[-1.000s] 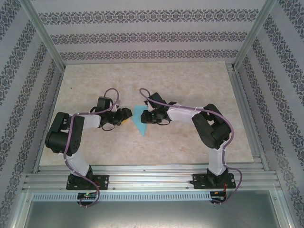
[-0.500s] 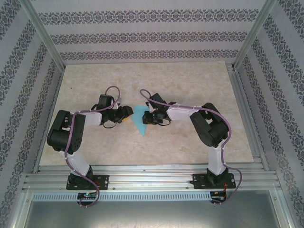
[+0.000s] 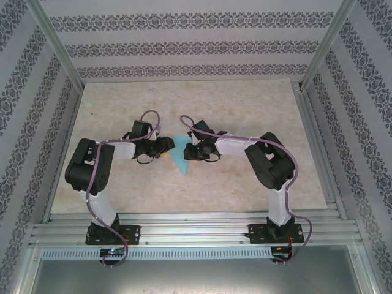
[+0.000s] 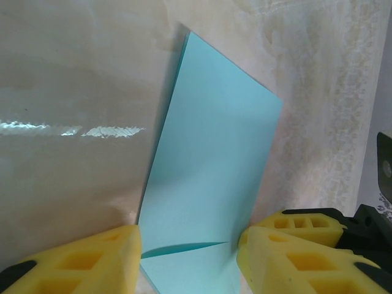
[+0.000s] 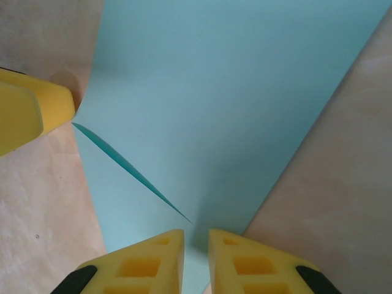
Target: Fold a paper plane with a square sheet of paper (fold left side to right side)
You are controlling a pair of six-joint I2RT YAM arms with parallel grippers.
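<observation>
**Square sheet of paper [image 3: 179, 160] lying at the middle of the table [image 3: 245, 110]**

Rests partly folded near the table centre, with one pointed corner toward the arm bases and an upper layer lifted off the lower one along a crease. Met at one edge by the right claw [image 5: 196, 236], low over the paper with yellow fingers almost together. Straddled from the other side by the left claw [image 4: 190, 240], jaws standing apart, one yellow finger at each side edge of the raised layer. Cannot tell whether pressing on it or only beside it. Reached from both sides in the top view, claws nearly nose to nose over the sheet, arms bent inward from their bases.
</observation>
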